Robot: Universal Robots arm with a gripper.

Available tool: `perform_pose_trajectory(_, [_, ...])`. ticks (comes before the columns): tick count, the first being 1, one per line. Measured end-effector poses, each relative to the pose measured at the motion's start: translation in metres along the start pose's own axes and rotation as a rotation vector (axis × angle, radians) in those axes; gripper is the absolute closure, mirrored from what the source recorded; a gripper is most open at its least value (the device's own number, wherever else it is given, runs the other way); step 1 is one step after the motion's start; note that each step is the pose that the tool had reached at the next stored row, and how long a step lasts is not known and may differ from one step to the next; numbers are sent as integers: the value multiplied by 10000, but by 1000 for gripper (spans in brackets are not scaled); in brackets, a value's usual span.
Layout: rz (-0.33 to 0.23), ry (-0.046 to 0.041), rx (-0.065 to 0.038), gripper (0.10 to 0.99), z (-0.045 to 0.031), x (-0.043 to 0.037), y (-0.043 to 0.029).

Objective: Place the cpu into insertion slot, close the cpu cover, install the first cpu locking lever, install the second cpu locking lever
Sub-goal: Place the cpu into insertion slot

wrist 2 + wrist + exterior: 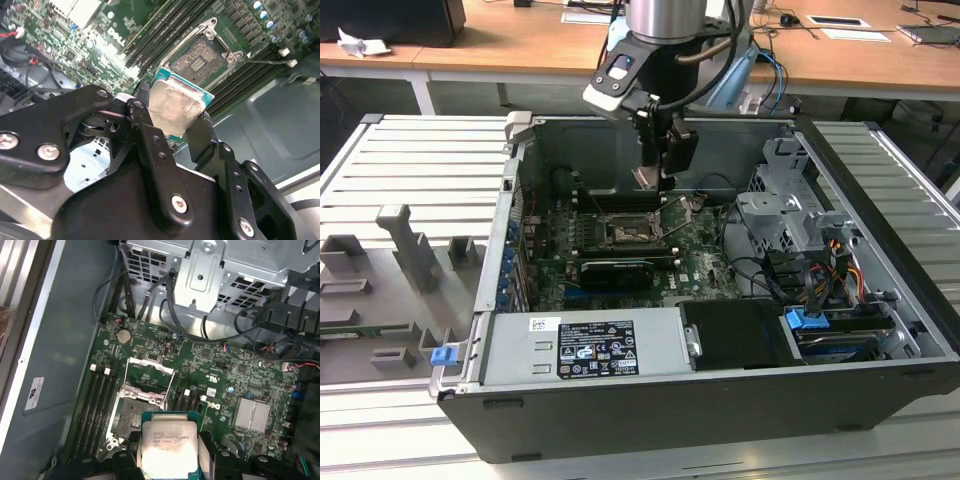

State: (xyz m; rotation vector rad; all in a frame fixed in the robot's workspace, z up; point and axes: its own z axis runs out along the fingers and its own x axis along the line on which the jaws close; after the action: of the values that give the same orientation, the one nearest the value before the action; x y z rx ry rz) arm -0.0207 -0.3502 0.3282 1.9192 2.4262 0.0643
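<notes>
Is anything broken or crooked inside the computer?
Nothing looks broken, spilled or crooked. The pincer grips the cpu by two edges, clear of the insertion slot, which lies open and bare.

Long light-brown wooden desk tops [520, 45] run across the back in the exterior view, on white metal legs [423, 92]. On them: flat white paper sheets [858, 35] twd the exterior view's right, a crumpled white paper wad [360, 44] and a black box-shaped item [390, 20] at the left. Foreground: ribbed silver aluminium bench [410, 160], w/ grey plastic fixture blocks [405, 245] on its left part. Light even, no hard shadows.
</notes>
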Motion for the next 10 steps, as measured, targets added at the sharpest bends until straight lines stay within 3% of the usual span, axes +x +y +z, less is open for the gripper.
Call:
perform_pose_trajectory(3, [361,-17,26,549,19,0,-3])
perform_pose_trajectory(10, [446,-25,38,549,86,4,-20])
